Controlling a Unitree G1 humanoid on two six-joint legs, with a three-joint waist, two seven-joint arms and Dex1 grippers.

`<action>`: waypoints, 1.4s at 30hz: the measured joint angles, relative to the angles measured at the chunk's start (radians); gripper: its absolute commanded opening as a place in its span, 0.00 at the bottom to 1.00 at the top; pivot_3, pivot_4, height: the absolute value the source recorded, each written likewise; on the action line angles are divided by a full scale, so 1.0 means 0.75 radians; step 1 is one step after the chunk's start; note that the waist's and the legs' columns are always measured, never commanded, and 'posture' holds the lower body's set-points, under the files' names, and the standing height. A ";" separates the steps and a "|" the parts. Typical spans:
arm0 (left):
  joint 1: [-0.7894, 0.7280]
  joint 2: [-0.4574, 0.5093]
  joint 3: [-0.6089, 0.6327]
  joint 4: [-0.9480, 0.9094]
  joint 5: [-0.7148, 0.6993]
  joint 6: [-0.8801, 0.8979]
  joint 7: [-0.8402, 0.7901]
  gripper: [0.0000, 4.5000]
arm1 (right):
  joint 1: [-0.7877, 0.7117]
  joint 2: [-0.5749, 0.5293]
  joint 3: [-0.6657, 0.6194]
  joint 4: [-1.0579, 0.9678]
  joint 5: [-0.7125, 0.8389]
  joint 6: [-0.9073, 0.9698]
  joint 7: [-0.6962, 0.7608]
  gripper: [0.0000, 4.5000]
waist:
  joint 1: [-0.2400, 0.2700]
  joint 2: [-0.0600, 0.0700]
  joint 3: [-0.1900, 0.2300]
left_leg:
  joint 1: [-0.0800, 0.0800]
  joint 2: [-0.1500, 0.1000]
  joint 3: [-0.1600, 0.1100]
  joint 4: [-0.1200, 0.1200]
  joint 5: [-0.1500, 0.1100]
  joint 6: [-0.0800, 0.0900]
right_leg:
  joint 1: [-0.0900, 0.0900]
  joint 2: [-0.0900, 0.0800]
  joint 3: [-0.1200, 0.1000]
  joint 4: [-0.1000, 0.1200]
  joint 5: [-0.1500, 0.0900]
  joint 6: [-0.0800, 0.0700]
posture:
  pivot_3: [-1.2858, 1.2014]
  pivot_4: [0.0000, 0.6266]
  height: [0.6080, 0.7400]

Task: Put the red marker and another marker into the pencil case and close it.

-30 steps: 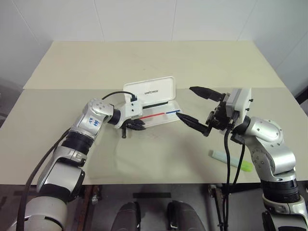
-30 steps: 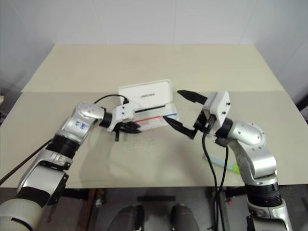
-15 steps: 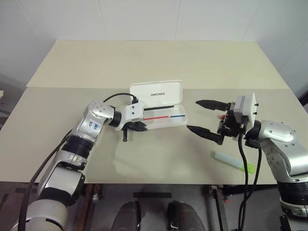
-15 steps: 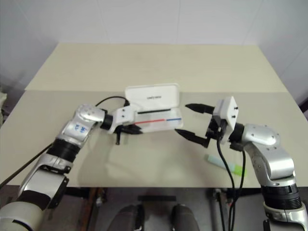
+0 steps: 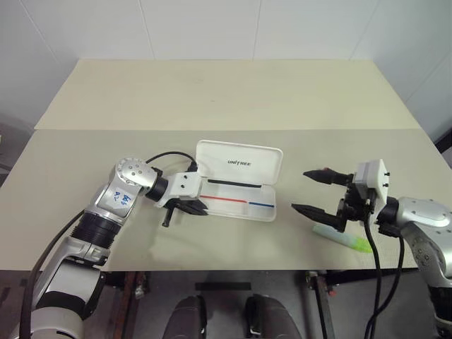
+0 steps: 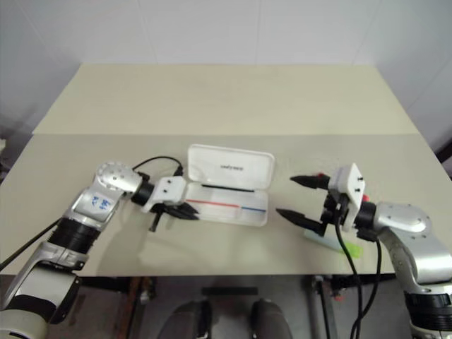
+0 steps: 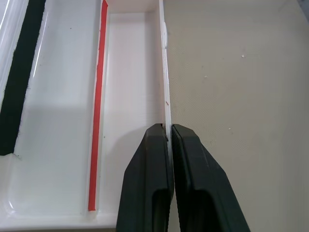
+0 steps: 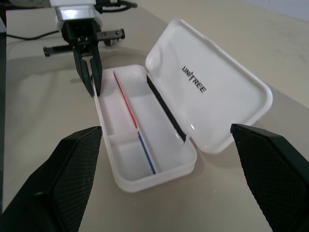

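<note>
The pencil case (image 5: 236,191) lies open near the middle of the desk (image 5: 226,92), closer to the front edge than the back edge. Its lid stands up behind the tray. My left gripper (image 5: 197,207) is at the tray's left end, pinching the tray's front wall. My right gripper (image 5: 316,191) hangs off to the right of the case, apart from it, with its fingers wide. The other marker (image 5: 344,239) lies on the desk under it, near the front right corner.
</note>
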 measured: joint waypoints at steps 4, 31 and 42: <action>0.006 -0.030 -0.011 -0.050 0.003 0.082 0.043 0.01 | 0.011 0.000 -0.006 -0.043 0.015 0.019 -0.009 1.00 | 0.003 0.000 0.000 | 0.000 0.000 -0.001 0.001 0.000 0.000 | 0.000 0.000 0.001 0.000 0.000 0.000 | 0.52 0.24 1.00; 0.128 -0.041 0.009 -0.385 -0.178 0.512 0.108 0.99 | -0.002 0.042 0.020 -0.116 0.028 0.059 -0.043 1.00 | 0.019 0.000 0.000 | -0.005 0.000 -0.004 0.015 -0.003 0.005 | 0.000 -0.001 0.001 0.005 0.002 0.002 | 0.52 0.24 1.00; 0.278 0.031 0.101 -0.597 -0.348 0.706 0.191 0.99 | -0.014 0.047 0.026 -0.085 0.029 0.062 -0.011 1.00 | 0.004 0.000 0.000 | -0.006 0.000 -0.004 0.015 -0.003 0.005 | 0.000 -0.002 0.001 0.005 0.002 0.002 | 0.52 0.24 1.00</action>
